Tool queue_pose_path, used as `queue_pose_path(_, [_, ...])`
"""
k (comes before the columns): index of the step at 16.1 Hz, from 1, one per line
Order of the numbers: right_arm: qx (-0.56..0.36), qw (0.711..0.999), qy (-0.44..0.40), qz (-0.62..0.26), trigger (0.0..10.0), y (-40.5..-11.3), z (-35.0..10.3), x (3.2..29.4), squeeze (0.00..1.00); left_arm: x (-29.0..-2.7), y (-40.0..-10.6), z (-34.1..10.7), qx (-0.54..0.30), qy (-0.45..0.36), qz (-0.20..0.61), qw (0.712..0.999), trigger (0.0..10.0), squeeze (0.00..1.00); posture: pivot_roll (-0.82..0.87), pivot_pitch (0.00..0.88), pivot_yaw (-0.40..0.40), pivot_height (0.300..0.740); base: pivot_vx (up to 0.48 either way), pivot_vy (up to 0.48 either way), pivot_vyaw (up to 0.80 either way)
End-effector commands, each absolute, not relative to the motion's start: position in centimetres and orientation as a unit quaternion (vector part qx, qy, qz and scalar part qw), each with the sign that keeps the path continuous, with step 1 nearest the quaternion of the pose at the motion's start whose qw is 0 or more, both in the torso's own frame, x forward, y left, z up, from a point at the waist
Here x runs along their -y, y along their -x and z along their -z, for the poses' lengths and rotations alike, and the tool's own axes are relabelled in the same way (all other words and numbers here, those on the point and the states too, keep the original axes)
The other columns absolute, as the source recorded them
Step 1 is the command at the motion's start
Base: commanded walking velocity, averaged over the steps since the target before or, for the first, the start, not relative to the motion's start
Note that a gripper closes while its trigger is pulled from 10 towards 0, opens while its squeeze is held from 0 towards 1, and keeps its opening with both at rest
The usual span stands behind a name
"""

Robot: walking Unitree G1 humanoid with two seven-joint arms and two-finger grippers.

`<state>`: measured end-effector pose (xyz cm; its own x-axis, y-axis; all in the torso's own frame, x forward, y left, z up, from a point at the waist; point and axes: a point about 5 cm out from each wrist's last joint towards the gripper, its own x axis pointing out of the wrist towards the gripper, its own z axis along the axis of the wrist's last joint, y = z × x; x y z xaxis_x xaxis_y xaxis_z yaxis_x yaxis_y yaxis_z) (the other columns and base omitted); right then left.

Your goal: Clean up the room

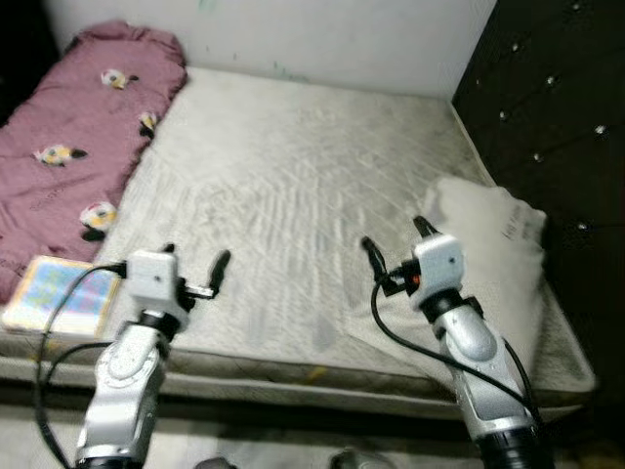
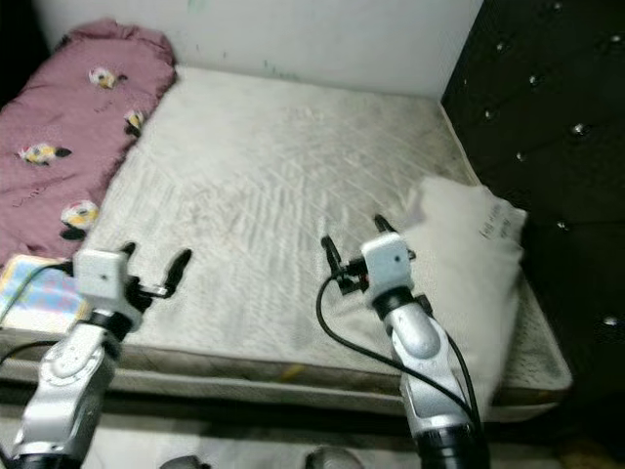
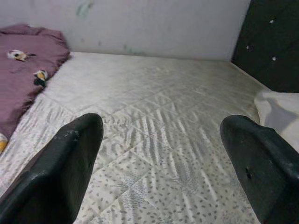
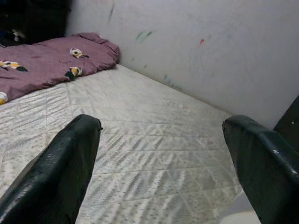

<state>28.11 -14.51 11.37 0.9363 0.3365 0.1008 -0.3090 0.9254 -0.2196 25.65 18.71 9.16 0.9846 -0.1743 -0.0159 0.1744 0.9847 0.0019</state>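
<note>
A: In the left eye view we're looking down on a bare quilted mattress (image 1: 293, 195) pushed against a pale wall (image 1: 322, 34). Our left gripper (image 1: 195, 264) hangs over the near edge, fingers spread apart with nothing between them.

B: And our right gripper (image 1: 395, 244) is also over the near edge, further right, fingers likewise parted and empty. Just beyond it lies a white pillow (image 1: 498, 254) with some dark lettering near its top corner, too small for us to read.

A: On the far left a maroon blanket (image 1: 73, 137) with yellow flower prints runs along the mattress side. At its near end a colourful patterned book (image 1: 59, 293) sits at the mattress corner; we can't make out any writing on it.

B: In the right eye view we see the black tufted headboard (image 2: 547, 107) along the right side, the pillow's far side just beside it. Between blanket and pillow, the mattress middle is open.

A: In the left wrist view, two black fingers (image 3: 60, 172) stand wide apart over the quilting, the blanket to one side, the pillow's white edge near the other finger.

B: In the right wrist view we get the same: fingers (image 4: 60, 168) well apart, bare mattress running to the wall, which has small green and red marks, the blanket against it in the corner.
</note>
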Motion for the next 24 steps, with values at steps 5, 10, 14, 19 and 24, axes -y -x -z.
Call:
queue_pose_path(5, [0.058,0.981,0.113,-0.146,10.0,-27.8,-11.0,15.8,0.00,-17.3,-25.8,-9.4,-0.004,0.002,0.105,0.994,10.0,0.00,-0.03,0.048,-0.054,0.740,0.000,-0.417,0.00])
queue_pose_path(10, [0.055,0.981,0.114,-0.149,10.0,-27.5,-10.8,15.8,0.00,-16.9,-25.8,-9.4,-0.003,0.012,0.105,0.994,10.0,0.00,-0.04,0.056,-0.058,0.740,0.000,-0.166,0.00])
queue_pose_path(14, [0.055,0.980,0.117,-0.153,10.0,-27.6,-10.9,15.7,0.00,-16.8,-25.5,-9.7,0.008,0.020,0.119,0.993,10.0,0.00,-0.03,0.062,-0.064,0.740,0.000,0.000,0.00])
queue_pose_path(19, [0.057,0.979,0.120,-0.155,10.0,-27.6,-11.0,15.7,0.00,-16.6,-25.6,-9.7,0.009,0.024,0.125,0.992,10.0,0.00,-0.04,0.065,-0.066,0.740,0.158,0.000,0.00])
queue_pose_path(24, [0.055,0.979,0.122,-0.154,10.0,-27.5,-10.8,15.7,0.00,-16.5,-25.6,-9.7,0.007,0.023,0.126,0.992,10.0,0.00,-0.04,0.066,-0.066,0.740,0.212,0.000,0.00])
